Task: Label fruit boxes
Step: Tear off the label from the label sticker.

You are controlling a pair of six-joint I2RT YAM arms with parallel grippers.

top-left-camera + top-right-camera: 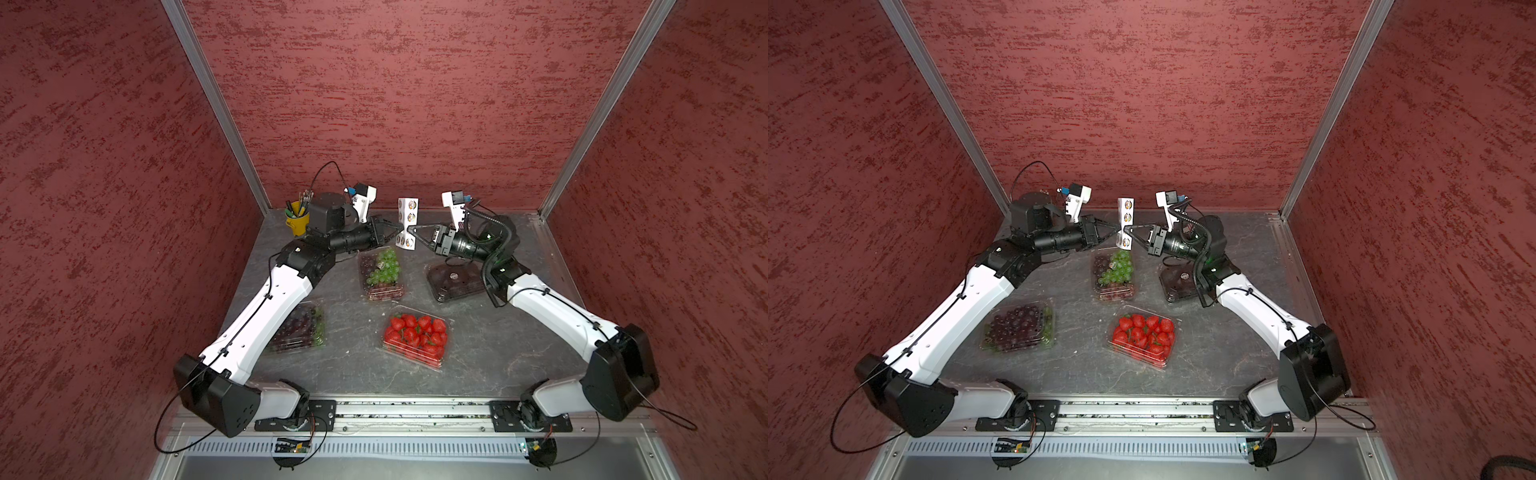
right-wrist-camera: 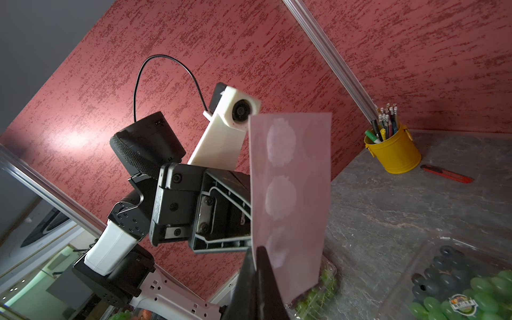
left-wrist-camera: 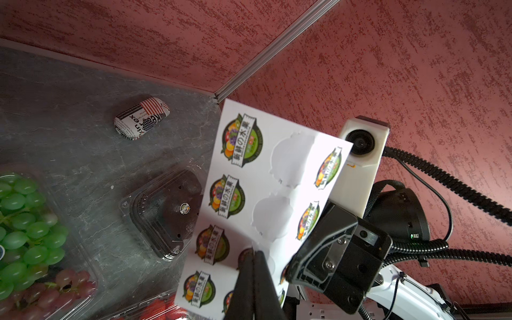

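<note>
Grey marbled table (image 1: 490, 357) inside red walls, and in both top views the two arms meet nose to nose above its far half. Between them stands the sheet (image 1: 408, 216), upright and clear of the table. The right pincer (image 1: 413, 230) is clamped on its edge, acting as the stand. That turns the printed face to the left pincer (image 1: 400, 230), whose tips are pressed together against it.

Just below the pincers sits the grape box (image 1: 380, 274), and under the right wrist is the dark box (image 1: 455, 280). Each has a round label on its lid. Nearer the arm bases than the pincers lie the strawberry box (image 1: 415, 336) and the dark-grape box (image 1: 303, 328). Neither shows a label, so I'd call the job about half done.

Left wrist view now: the tips come together on the rim of a sticker (image 3: 244, 256) in the middle column, next to two empty spots. It looks like a pinch to peel it, though whether the sticker alone is caught I can't say.

Right wrist view: here's the plain back of the sheet, with the right tips closed tight on one edge and the left pincer's body beyond it. A yellow cup (image 2: 393, 149) and a red cutter (image 2: 446, 173) sit well apart from the action.

Next, I reckon, the left pulls away gently while the right holds firm. Thin paper like this could bend or tear.
</note>
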